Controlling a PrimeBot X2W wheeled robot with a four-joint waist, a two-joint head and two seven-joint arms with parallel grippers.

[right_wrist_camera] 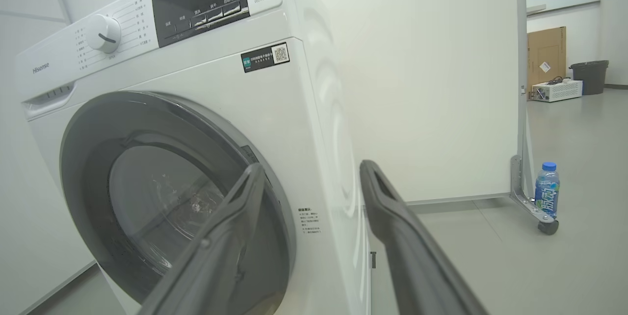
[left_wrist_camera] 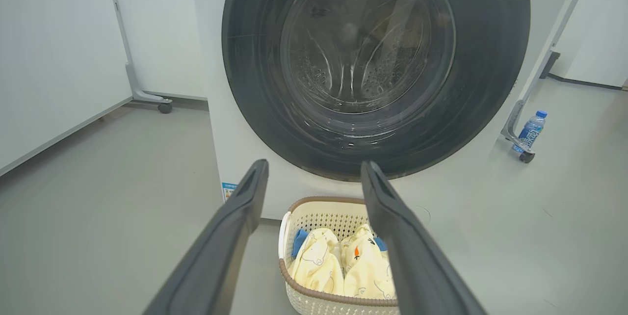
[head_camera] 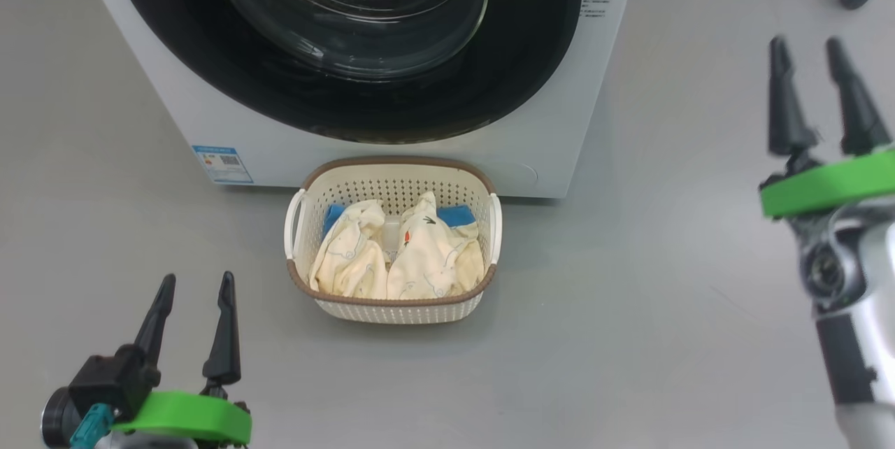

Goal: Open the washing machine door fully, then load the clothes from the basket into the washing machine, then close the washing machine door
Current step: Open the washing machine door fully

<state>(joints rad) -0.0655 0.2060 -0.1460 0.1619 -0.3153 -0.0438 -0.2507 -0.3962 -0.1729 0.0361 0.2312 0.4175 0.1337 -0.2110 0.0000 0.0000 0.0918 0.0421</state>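
left gripper [head_camera: 197, 278]: low on the left over bare floor [head_camera: 105, 225], well apart from the basket. Its jaws are released and hold nothing. It is best left parked here, out of the door's swing.
basket [head_camera: 398, 312]: on the floor just in front of the washing machine, below the door's lower rim.
clothes [head_camera: 398, 260]: heaped in the basket, cream pieces on top and blue ones behind. None are loaded yet.
door [head_camera: 349, 36]: shut flat against the front, so opening it is the step in hand.
washing machine [head_camera: 545, 134]: white front facing the robot, with the drum visible through the glass.
right gripper [head_camera: 805, 43]: raised on the right, beside the machine's right side and apart from it. Its jaws are released and empty, and its wrist view looks along the fingers at the door's right rim.
approach: the right arm seems the better placed. A notch on the right rim suggests the pull point, though it is too blurred to be sure. Hook one finger behind that edge rather than pinching, then pull along an arc, not straight out.
risk: I cannot tell whether the swinging door clears the basket's rim, so start slowly.
bottle [right_wrist_camera: 546, 190]: far right on the floor, well clear.
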